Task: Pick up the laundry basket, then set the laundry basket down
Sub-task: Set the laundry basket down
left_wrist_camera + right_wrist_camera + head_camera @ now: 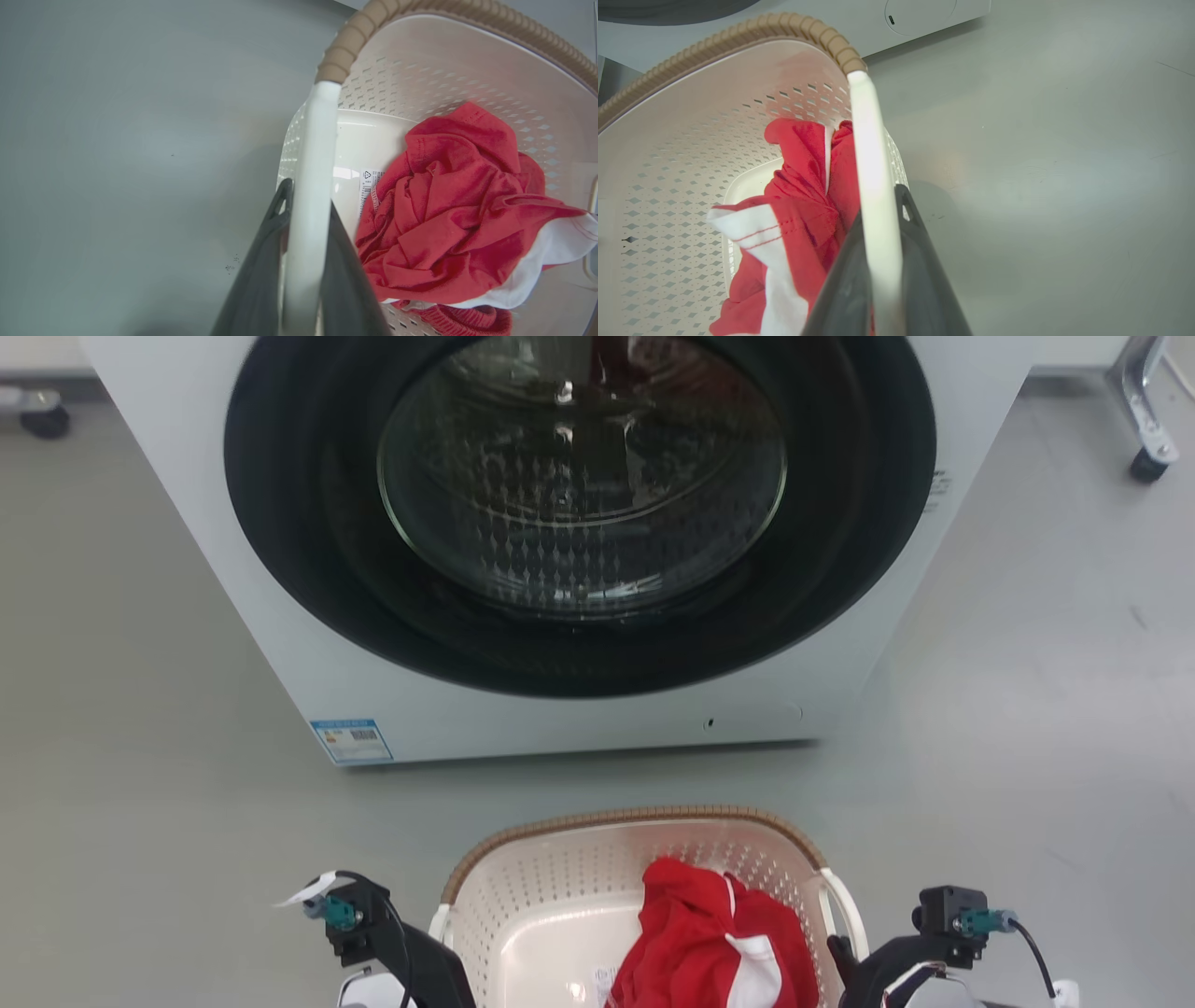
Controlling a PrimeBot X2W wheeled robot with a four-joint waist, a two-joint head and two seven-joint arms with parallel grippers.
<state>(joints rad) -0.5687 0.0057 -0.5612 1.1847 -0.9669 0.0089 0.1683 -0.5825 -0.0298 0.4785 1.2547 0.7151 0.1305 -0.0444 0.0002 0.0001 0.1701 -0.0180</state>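
Note:
The laundry basket is a cream perforated tub with a brown woven-look rim, low in the head view in front of the washer. A red and white garment lies inside it. In the left wrist view my left gripper is shut on the basket's white left loop handle, one dark finger on each side. My right gripper is shut the same way on the right loop handle. I cannot tell whether the basket rests on the floor or hangs just above it.
A white front-loading washer with a dark round door stands close behind the basket, door shut. Grey floor lies open to both sides. A caster wheel of a metal frame is at the far right, another wheel at the far left.

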